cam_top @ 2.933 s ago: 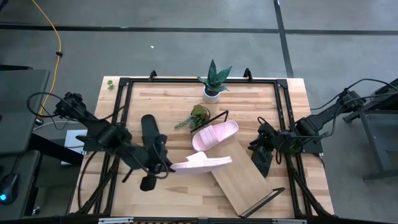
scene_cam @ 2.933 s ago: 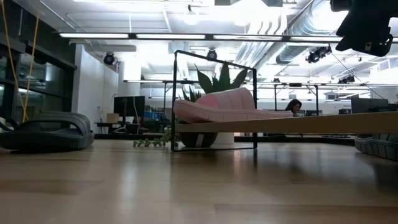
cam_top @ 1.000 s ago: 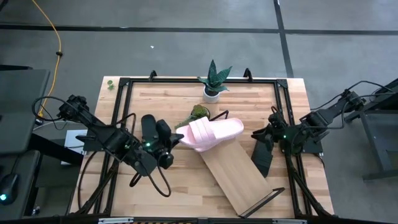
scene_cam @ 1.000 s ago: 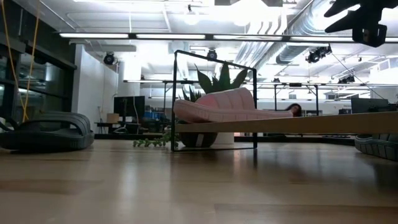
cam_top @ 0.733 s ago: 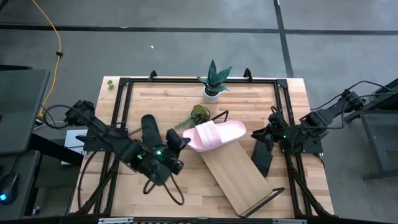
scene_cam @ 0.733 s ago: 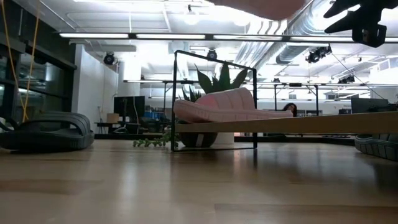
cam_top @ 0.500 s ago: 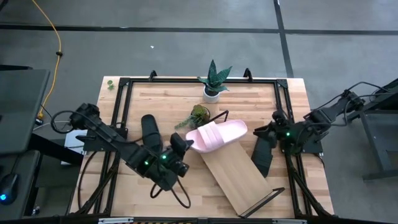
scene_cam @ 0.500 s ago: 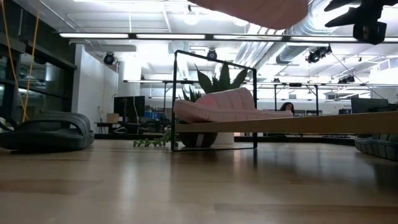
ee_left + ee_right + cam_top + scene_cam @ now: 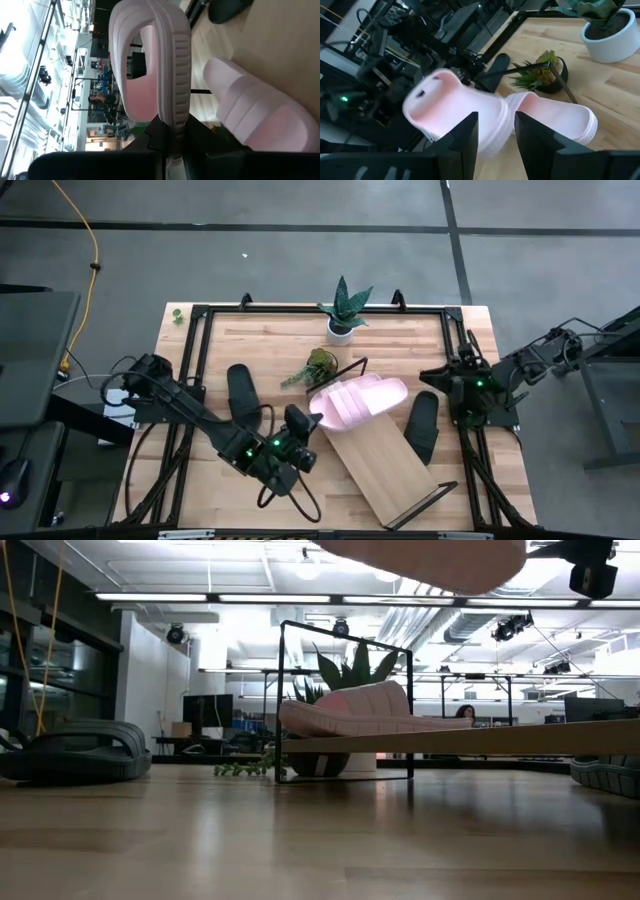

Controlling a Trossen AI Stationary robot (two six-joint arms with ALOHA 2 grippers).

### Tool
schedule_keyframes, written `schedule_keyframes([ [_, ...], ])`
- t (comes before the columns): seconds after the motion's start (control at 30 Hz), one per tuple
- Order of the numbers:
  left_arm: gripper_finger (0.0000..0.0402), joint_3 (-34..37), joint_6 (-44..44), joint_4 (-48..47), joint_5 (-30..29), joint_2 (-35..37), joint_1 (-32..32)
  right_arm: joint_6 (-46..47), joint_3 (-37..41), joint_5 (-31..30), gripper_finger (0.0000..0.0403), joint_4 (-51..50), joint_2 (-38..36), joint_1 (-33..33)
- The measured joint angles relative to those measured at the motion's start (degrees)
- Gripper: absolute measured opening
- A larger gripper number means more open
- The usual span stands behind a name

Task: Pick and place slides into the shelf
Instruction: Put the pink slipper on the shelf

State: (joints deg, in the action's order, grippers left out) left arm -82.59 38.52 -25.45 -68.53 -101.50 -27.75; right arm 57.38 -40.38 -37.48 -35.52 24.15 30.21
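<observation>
My left gripper [image 9: 312, 423] is shut on a light pink slide [image 9: 385, 395] and carries it in the air over the far end of the shelf [image 9: 385, 460]. The shelf is a light-wood board with black wire frame ends. The second pink slide [image 9: 555, 117] rests sole-down on that end of the board, largely hidden below the held one in the high view. One black slide [image 9: 240, 390] lies on the table to the left. The other black slide [image 9: 422, 425] lies right of the shelf. My right gripper [image 9: 435, 373] hovers part open just beyond that one's far end. My left gripper pinches the pink slide by the end of its ribbed sole [image 9: 175, 112] between its two fingers, coming level from the table's left. The slide is lifted clear and sticks out from the fingers toward the right, held sole down, with the strap [image 9: 127, 30] arching upward.
A potted spiky plant [image 9: 343, 310] stands at the table's far edge. A small leafy plant [image 9: 320, 365] sits by the shelf's far wire frame [image 9: 345, 370]. Black frame rails run along the table's edges. Bare wood shows near the front left corner.
My left gripper has carried the pink slide toward the table's right and a little toward the far edge, bringing it above the slide on the shelf; in the low view it has come into the top of the picture. My right gripper has drawn back toward the far edge, uncovering the right black slide.
</observation>
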Motion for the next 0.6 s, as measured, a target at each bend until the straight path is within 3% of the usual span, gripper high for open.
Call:
schedule_keyframes([
  [0.6,0.0019,0.0,-9.46,6.23,2.88,-7.62,0.81,-0.89,0.0,0.17,0.0119,-0.7,-1.06,0.0],
])
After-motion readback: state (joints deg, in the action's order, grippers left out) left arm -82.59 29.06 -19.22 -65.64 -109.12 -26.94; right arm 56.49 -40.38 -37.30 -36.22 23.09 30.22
